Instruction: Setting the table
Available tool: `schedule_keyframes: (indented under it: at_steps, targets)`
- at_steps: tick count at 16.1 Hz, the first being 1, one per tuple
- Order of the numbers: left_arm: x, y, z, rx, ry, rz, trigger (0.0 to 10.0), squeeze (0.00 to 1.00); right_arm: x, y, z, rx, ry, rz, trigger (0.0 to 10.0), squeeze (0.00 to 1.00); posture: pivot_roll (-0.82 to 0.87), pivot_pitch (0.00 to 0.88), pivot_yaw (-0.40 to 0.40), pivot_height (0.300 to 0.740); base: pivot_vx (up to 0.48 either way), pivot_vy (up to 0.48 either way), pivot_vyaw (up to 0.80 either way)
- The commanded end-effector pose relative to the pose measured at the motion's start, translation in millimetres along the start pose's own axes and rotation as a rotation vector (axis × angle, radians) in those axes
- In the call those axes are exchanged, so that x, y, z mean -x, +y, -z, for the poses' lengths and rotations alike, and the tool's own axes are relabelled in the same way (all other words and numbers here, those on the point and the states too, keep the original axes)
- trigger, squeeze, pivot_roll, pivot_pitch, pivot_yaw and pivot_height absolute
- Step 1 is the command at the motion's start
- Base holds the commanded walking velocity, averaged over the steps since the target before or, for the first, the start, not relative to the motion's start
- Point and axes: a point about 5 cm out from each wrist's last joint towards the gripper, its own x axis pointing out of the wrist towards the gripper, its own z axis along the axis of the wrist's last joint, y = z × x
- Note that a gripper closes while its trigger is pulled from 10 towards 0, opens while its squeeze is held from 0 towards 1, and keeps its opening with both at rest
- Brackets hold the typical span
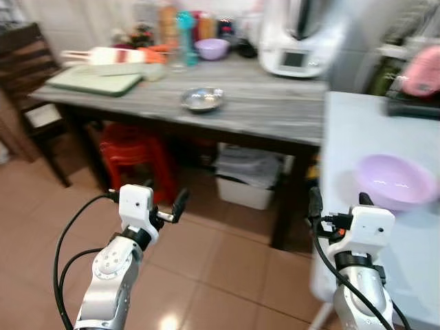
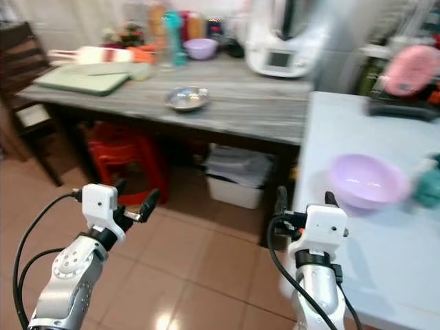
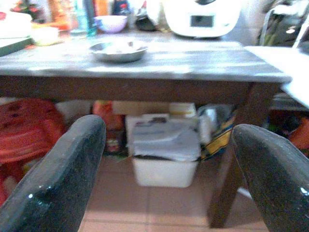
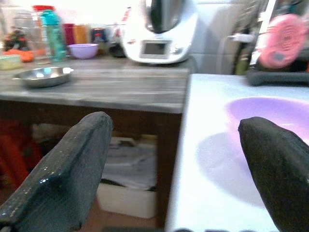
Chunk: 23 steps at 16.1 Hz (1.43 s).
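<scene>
A light purple bowl (image 1: 395, 180) sits on the pale table (image 1: 371, 130) at my right. A steel bowl (image 1: 203, 99) rests on the grey wooden table (image 1: 275, 110) ahead, with a smaller purple bowl (image 1: 212, 48) at the back of it. My left gripper (image 1: 165, 206) is held up over the tiled floor, short of the wooden table, open and empty. My right gripper (image 1: 339, 203) is raised at the near corner of the pale table, just short of the light purple bowl (image 4: 275, 113), also open and empty.
A white kitchen appliance (image 1: 295, 41), bottles and a green board (image 1: 96, 79) crowd the wooden table. Under it stand a red stool (image 1: 130, 155) and a white bin (image 1: 244, 189). A dark chair (image 1: 27, 75) is at the left. A teal item (image 2: 427, 184) lies beside the bowl.
</scene>
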Motion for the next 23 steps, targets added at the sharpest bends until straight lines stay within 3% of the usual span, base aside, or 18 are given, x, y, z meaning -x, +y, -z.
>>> schedule_keyframes:
  at_steps: [1, 7, 19, 23]
  targets:
    - [-3.8, -4.4, -3, -0.002, -0.008, 0.016, 10.0, 0.00, -1.4, -2.8, -2, 0.004, -0.007, 0.008, 10.0, 0.00, -0.06, 0.000, 0.069, 0.740, 0.000, -0.345, -0.66]
    - [-3.9, -8.3, -2, 0.004, -0.004, 0.023, 10.0, 0.00, -5.2, -1.1, -2, 0.015, -0.011, -0.013, 10.0, 0.00, -0.06, 0.000, 0.063, 0.740, 0.000, -0.337, -0.08]
    - [-5.4, -16.0, -5, 0.068, -0.028, 0.082, 10.0, 0.00, -13.1, 0.6, -7, 0.065, -0.044, -0.059, 10.0, 0.00, -0.06, 0.000, 0.057, 0.740, 0.000, 0.000, 0.00]
    - [-5.5, -20.0, -3, 0.077, -0.014, 0.113, 10.0, 0.00, -26.0, -1.1, -10, 0.074, -0.044, -0.086, 10.0, 0.00, -0.06, 0.000, 0.057, 0.740, 0.000, 0.000, 0.22]
